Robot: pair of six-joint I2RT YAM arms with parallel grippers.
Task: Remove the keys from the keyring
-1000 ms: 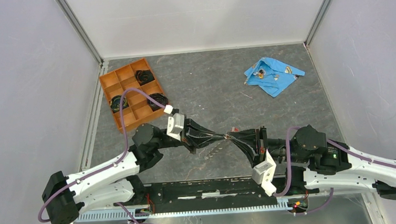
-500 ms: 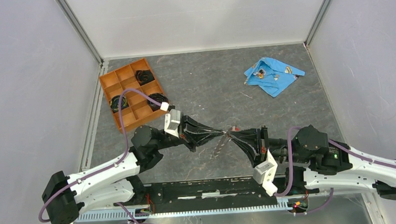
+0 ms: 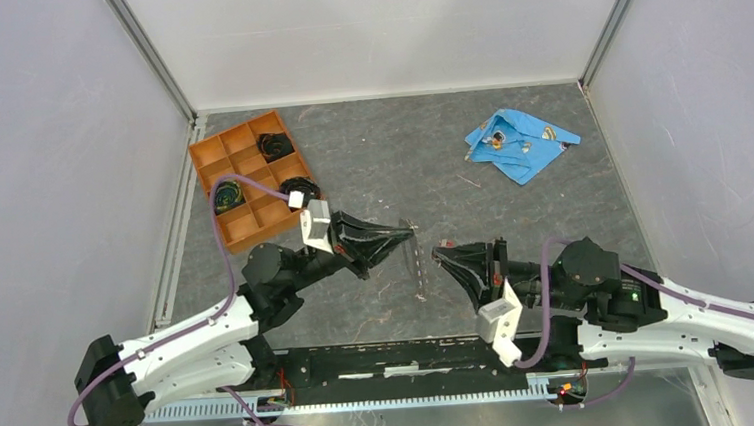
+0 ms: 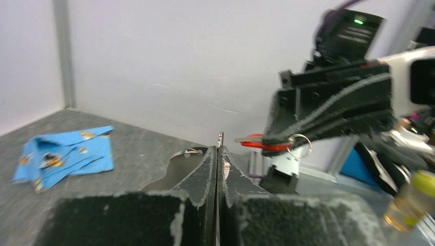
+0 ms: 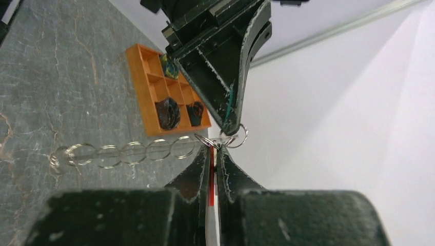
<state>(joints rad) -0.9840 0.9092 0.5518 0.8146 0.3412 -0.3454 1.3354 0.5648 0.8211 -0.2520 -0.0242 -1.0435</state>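
Key (image 4: pixel 252 144) head reads bright red to me. Keyring (image 4: pixel 299 145) and chain (image 5: pixel 128 152) silvery. Left gripper (image 3: pixel 409 231) and right gripper (image 3: pixel 440 252) black. Arms (image 3: pixel 191 336) white and black, cables (image 3: pixel 227 274) purple. Tray (image 3: pixel 211 156) orange. Coils (image 3: pixel 272 143) black; I note one streaked yellow and blue-green. Cloth (image 3: pixel 520 158) blue, small yellow-brown spots. Table (image 3: pixel 379 153) dark grey, mottled, pale veins. Walls (image 3: pixel 48 146) pale grey-white.

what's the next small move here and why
Probably turn the right gripper down and drop the red key it clamps: the grippers are apart, and a keyring seems to hang on the red key pinched in the right gripper, but that key looks clear of the chain.
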